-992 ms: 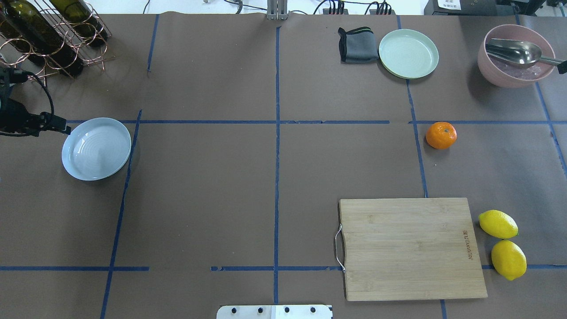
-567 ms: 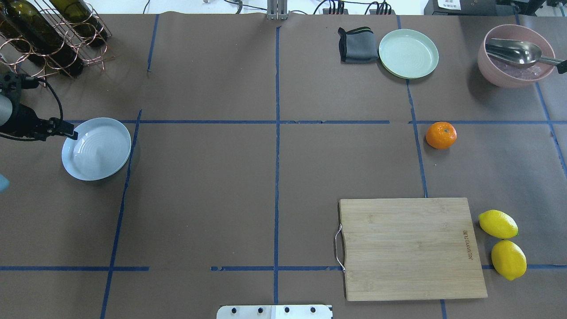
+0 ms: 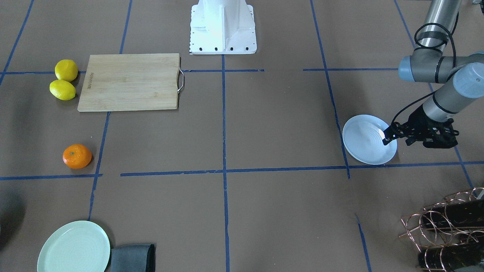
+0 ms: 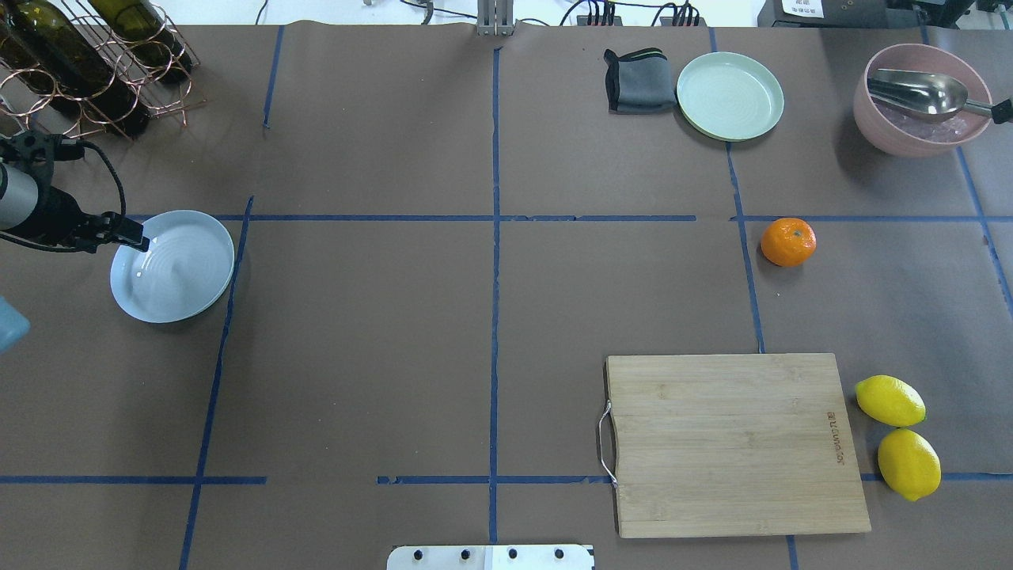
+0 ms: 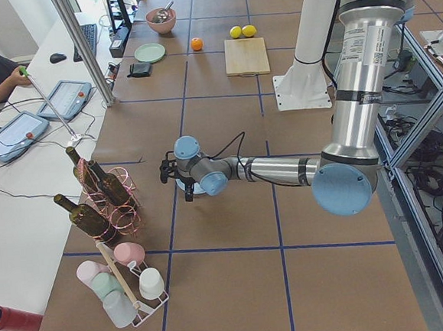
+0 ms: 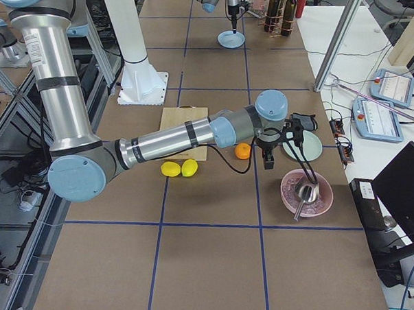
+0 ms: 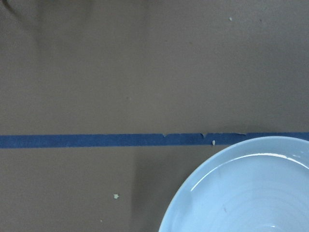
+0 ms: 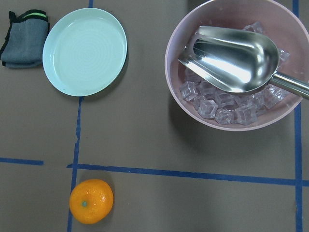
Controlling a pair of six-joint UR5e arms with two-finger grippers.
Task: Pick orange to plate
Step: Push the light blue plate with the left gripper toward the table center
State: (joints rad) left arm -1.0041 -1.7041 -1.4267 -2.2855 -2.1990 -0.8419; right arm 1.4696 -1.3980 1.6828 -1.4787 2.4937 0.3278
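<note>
The orange (image 4: pixel 788 241) lies on the brown table at the right, just past a blue tape line; it also shows low in the right wrist view (image 8: pixel 91 201). Far to the left sits the pale bluish-white plate (image 4: pixel 172 265), with nothing in it. My left gripper (image 4: pixel 136 240) hangs over the plate's outer rim (image 3: pixel 386 139); its fingers are wide open, just starting to close. In the side view my right gripper (image 6: pixel 268 159) hovers beside the orange (image 6: pixel 242 151), between it and the pink bowl. It is wide open.
At the back right are a mint-green plate (image 4: pixel 730 95), a folded grey cloth (image 4: pixel 639 81) and a pink bowl (image 4: pixel 922 131) of ice holding a metal scoop. A wooden cutting board (image 4: pixel 736 443) and two lemons (image 4: pixel 890 400) lie front right. A bottle rack (image 4: pixel 87 55) stands back left.
My left gripper has come down a little over the plate's rim. The orange and the plate have not moved.
</note>
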